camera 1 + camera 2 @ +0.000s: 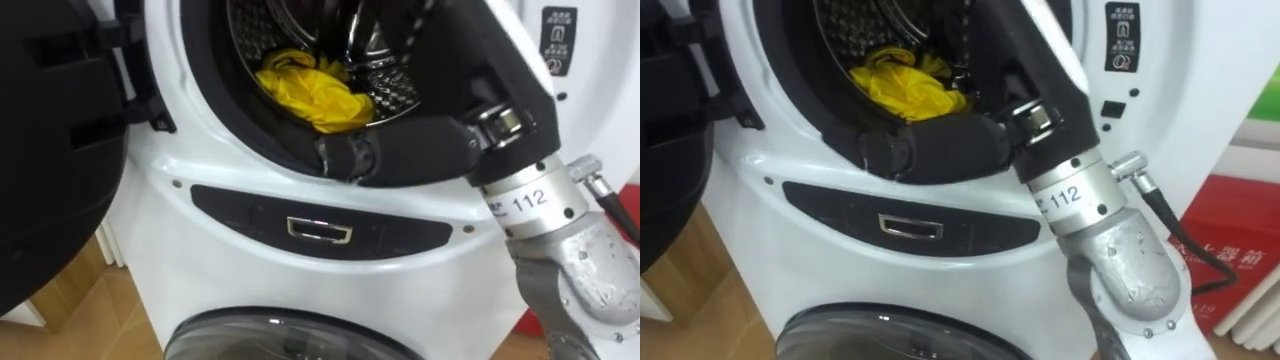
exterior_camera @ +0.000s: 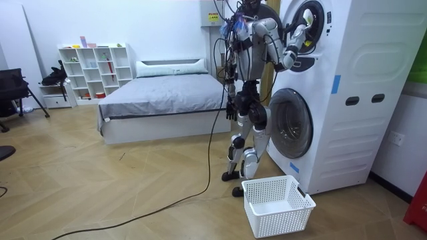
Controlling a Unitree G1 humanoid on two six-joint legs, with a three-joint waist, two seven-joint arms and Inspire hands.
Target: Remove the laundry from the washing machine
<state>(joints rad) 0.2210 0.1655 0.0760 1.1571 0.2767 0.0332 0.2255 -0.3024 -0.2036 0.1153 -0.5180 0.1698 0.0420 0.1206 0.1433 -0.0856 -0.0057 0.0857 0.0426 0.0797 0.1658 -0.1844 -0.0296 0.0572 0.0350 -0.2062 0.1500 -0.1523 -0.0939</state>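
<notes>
Yellow cloth sits upper middle, inside the drum. My right hand is just below it, reaching in for it I guess. The hand's open.

I count one washing machine with two round doors: one upper door and one lower door. In its upper drum I see one yellow garment. On the floor just in front of the machine is one white basket. Well away from it are one bed and one white shelf unit.
</notes>
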